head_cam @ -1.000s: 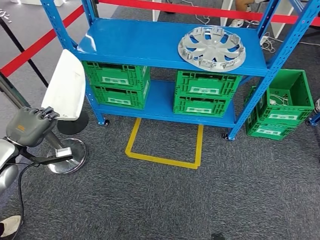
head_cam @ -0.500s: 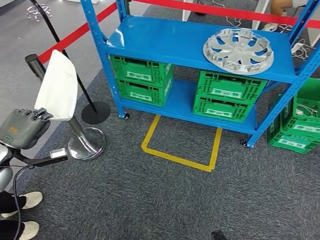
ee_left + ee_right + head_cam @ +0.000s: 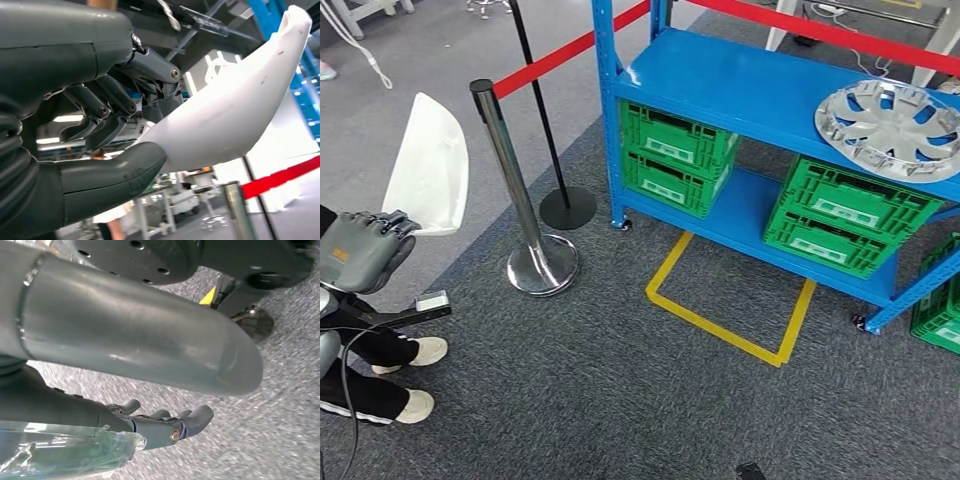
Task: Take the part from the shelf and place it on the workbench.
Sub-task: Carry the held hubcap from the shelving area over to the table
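White part [image 3: 429,165] sits at nine o'clock in my head view, pinched at its lower edge by my left hand [image 3: 361,250]. I judge it light, stiff and slick, best held near that edge. Right hand [image 3: 166,422] hangs with fingers loosely curled, holding nothing. Stanchion [image 3: 520,200] and blue shelf [image 3: 743,85] stand nearby; a seated person's shoes [image 3: 418,352] are close at eight o'clock.

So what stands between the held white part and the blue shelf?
In the head view, a chrome stanchion post stands between the white part in the left hand and the blue shelf.
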